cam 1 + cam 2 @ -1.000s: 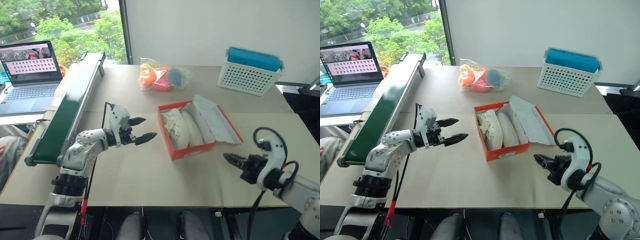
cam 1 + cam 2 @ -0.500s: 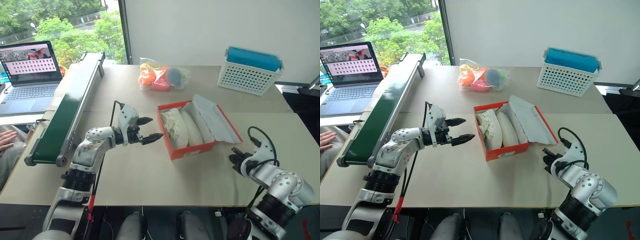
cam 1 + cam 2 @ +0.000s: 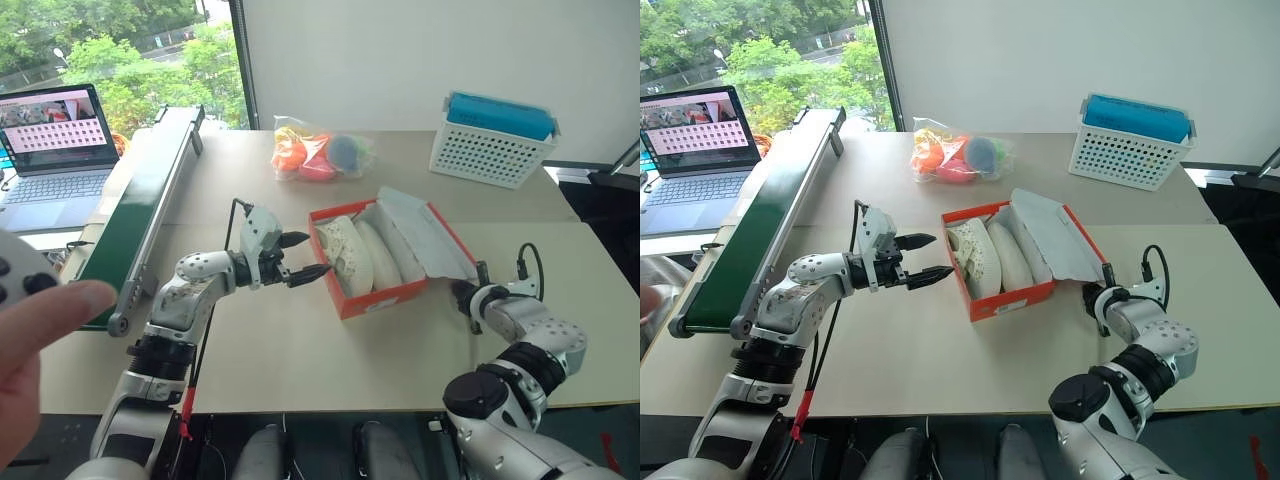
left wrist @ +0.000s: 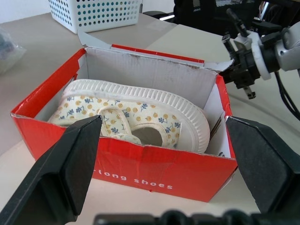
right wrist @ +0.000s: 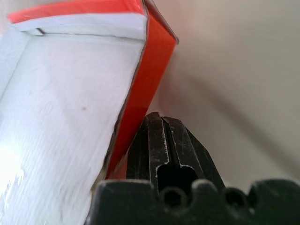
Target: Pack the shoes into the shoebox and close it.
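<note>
Beige matte bench (image 3: pixel 300 340), flat and rectangular, carries everything. One long dark-green conveyor belt (image 3: pixel 140 200) with metal side rails runs along its left edge. One white perforated plastic basket (image 3: pixel 490 150) with a blue top sits at the far right corner. One orange-red cardboard shoebox (image 3: pixel 385 297), rectangular, white inside, sits mid-bench with its hinged lid (image 3: pixel 425 235) folded open to the right. Two cream shoes (image 3: pixel 362 255) with ribbed pale soles lie side by side inside the box; the wrist view shows small dotted print on the nearer one. One clear crinkly bag (image 3: pixel 320 155) of orange and pink items lies behind the box. One open laptop (image 3: pixel 50 150) sits far left, off the bench.

Left pincer (image 3: pixel 305 255) released, black fingers spread wide, level, just beside the box's left wall. Right pincer (image 3: pixel 468 297) clenched, fingers together, tip at the lid's lower outer edge.
</note>
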You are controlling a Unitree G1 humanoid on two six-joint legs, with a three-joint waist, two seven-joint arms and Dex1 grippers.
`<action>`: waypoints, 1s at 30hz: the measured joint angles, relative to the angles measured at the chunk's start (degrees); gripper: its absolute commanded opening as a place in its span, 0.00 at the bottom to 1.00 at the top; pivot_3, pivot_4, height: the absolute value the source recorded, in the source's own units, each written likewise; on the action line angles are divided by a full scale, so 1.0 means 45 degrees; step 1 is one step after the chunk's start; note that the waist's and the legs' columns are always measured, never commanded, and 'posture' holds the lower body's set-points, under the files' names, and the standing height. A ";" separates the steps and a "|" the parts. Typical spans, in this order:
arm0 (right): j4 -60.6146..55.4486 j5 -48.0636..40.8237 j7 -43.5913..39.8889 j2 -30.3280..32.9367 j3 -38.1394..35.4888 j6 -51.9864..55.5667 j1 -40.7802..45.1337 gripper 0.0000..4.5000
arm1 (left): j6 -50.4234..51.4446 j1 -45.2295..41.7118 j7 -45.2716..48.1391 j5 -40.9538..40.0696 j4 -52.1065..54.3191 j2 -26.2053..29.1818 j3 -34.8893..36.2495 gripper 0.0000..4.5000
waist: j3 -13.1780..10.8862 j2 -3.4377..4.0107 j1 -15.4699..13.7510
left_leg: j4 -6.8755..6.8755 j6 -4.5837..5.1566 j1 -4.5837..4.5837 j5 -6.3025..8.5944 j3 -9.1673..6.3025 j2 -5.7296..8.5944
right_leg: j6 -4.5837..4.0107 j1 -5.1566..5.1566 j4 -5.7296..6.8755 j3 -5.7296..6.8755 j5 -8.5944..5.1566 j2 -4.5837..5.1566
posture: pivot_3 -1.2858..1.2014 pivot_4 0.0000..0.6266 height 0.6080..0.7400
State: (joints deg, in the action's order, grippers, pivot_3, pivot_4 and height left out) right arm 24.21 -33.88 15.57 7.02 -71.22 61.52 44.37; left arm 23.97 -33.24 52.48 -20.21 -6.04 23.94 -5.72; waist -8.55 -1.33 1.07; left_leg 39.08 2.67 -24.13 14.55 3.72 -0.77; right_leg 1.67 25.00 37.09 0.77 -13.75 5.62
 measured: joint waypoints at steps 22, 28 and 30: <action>-0.8882 -0.4928 -0.5950 0.0172 0.7515 -0.2860 -0.3392 0.01 | 0.0451 0.0032 -0.0226 0.0133 0.0282 0.0015 0.0021 1.00 | -0.0003 0.0008 -0.0041 | 0.0030 0.0005 -0.0004 0.0002 -0.0005 -0.0016 | 0.0008 0.0001 0.0008 -0.0010 0.0008 -0.0003 | 0.52 0.24 0.73; -1.0203 -0.5257 -0.7948 0.2457 1.1616 -0.1223 -0.3945 0.01 | 0.0579 0.0131 -0.0551 0.0126 0.0718 0.0147 0.0123 1.00 | -0.0003 0.0007 -0.0026 | 0.0046 0.0006 0.0007 0.0002 -0.0010 -0.0019 | 0.0001 -0.0006 0.0007 -0.0006 0.0012 -0.0015 | 0.52 0.24 0.73; -0.9162 -0.4220 -0.8167 0.3092 1.2982 -0.1115 -0.3365 0.01 | 0.0593 0.0210 -0.0630 0.0123 0.0755 0.0229 0.0228 1.00 | -0.0003 0.0007 -0.0023 | 0.0073 0.0008 0.0005 0.0003 -0.0006 -0.0016 | -0.0005 -0.0008 0.0009 -0.0009 0.0017 -0.0013 | 0.52 0.24 0.73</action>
State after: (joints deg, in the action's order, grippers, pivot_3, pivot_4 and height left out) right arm -17.02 -52.87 -21.18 20.94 -12.80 56.50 29.22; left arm 26.64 -32.29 49.64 -19.66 -2.64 24.96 -4.70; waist -8.57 -1.30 0.97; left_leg 39.41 2.71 -24.11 14.56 3.69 -0.85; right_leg 1.65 24.97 37.12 0.73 -13.67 5.56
